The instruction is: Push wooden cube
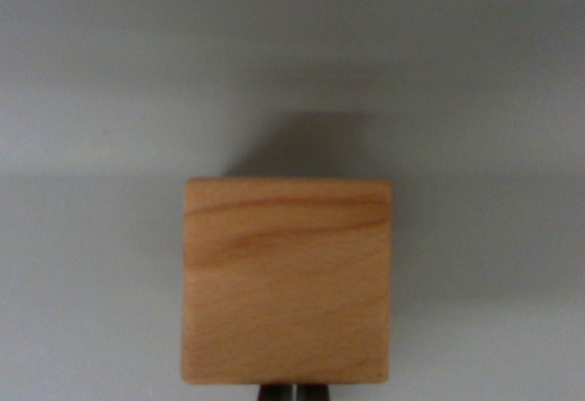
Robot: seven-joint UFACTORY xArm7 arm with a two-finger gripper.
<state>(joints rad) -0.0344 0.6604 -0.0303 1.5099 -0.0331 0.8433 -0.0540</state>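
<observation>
- Only the dark tips of the gripper [293, 393] show, at the 6 o'clock edge of the wrist view, as 2 short black pieces side by side with a thin pale line between them.
- With that slim gap alone on show, the tips look pressed nearly together; nothing is seen held between them, and I cannot tell for certain whether the gripper is clenched or released.
- Directly at 12 o'clock from those tips sits the light brown wooden cube with reddish grain lines [287, 280], filling the lower middle of the view.
- Its near edge meets the gripper tips at the bottom of the picture; whether they truly touch cannot be told, since the tips are mostly cut off by the frame.
- The cube's visible face is nearly square, with rounded corners, and its grain runs from 9 o'clock to 3 o'clock, darker streaks lying near the far edge.
- It rests on a plain grey table [91, 264], which spreads out on all sides of it.
- A soft dark shadow [306, 145] lies on the table just beyond the cube's far edge, at 12 o'clock from it.
- The whole view is slightly blurred, so finer surface detail cannot be made out.
</observation>
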